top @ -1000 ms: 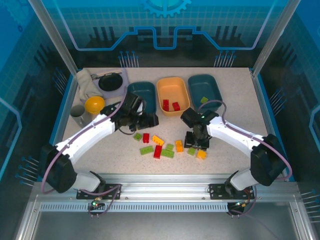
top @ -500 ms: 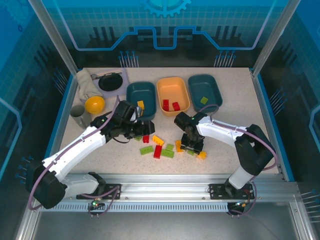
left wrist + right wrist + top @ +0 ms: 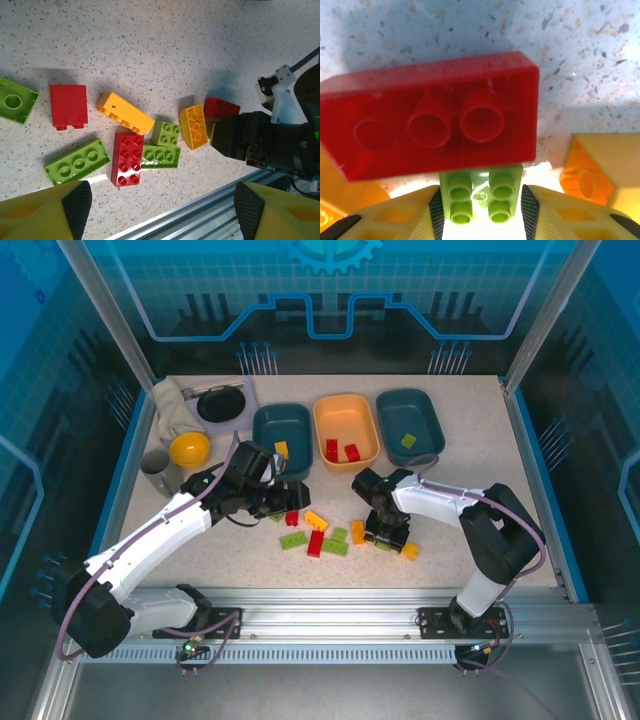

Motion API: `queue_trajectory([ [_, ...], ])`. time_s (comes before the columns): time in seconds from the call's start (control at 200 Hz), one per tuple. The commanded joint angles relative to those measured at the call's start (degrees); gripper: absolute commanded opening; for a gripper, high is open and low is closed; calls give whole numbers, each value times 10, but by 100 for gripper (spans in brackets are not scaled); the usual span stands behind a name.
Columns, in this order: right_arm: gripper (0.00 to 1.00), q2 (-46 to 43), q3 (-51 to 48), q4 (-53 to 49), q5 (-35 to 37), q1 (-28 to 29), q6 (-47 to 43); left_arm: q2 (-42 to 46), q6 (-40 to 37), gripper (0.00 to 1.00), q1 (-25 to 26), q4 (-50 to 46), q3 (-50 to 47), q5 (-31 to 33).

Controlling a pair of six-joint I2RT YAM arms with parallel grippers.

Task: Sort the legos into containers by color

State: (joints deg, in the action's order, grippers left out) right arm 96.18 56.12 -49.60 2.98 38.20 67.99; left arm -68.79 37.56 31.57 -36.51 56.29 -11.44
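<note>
Clamped in the right gripper, down at the table well in front of the orange tray: green lego, presumably bound for the teal tray beside it. Left gripper spread wide over loose legos.

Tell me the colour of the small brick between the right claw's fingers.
The small brick is light green, clearest in the right wrist view.

three trays: two teal trays and one orange tray. inside them are two red legos, one yellow lego and one green lego. also one yellow bowl, one grey cup.
</note>
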Motion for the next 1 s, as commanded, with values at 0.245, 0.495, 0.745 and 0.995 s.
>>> queue_trajectory([
  [0.245,29,10,-2,21,25,-7,-27,20,4,79,3,15,0,-17],
  [0.495,29,-81,93,-83,98,-3,-84,20,19,80,3,18,32,-9],
  [0.745,29,-38,245,-62,99,-138,-198,-50,21,82,1,41,130,-1],
  [0.995,29,127,408,-30,48,-229,-271,-143,21,82,-11,66,224,-4],
])
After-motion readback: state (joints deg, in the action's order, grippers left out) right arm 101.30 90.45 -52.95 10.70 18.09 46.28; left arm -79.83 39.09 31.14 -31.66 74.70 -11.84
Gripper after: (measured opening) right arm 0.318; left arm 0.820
